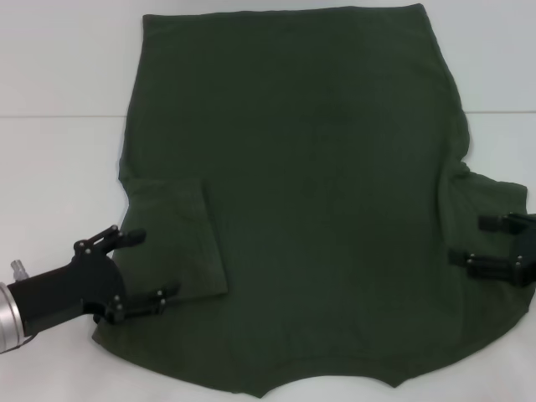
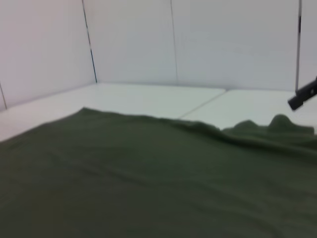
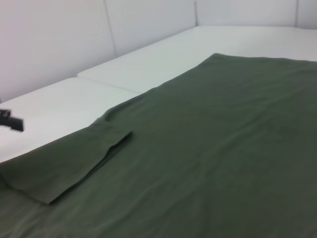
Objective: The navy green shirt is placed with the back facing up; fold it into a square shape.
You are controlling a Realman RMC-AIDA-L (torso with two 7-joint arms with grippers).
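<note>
Shirt [image 1: 310, 209] spread plain side up across the white table [image 1: 59, 67], collar toward the robot. Its left sleeve [image 1: 180, 239] already lies folded inward. Left gripper [image 1: 141, 268] and right gripper [image 1: 481, 241], both spread wide, flank the sides, probably poised for lengthwise folds.

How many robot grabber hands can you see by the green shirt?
2. The left gripper, jaws open, sits at the folded-in sleeve on the navy green shirt. The right gripper, jaws open, sits at its opposite edge.
</note>
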